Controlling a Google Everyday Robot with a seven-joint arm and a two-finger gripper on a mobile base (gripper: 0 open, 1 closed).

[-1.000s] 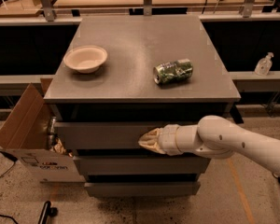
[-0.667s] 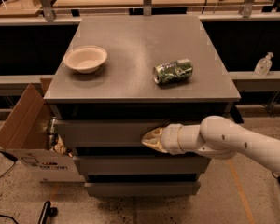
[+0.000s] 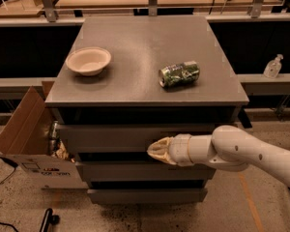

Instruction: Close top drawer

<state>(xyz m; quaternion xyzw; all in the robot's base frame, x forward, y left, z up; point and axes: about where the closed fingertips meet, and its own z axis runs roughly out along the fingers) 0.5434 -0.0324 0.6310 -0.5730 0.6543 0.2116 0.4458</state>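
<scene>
Grey top drawer (image 3: 111,138) sits just under the cabinet top (image 3: 145,47), looks slightly out. Gripper (image 3: 154,150) at its front's lower edge, approx mid-width, clenched w/ nothing in it. Prob rigid, slides easy; no handle, so push flat near the panel's centre.

The gripper (image 3: 153,150) is positioned at the lower edge of the top drawer (image 3: 106,137) front, below the middle of the worktop (image 3: 145,37) front edge. A bowl (image 3: 88,60) stands near the left edge. A can (image 3: 179,74) lies on its side toward the front right corner.
</scene>
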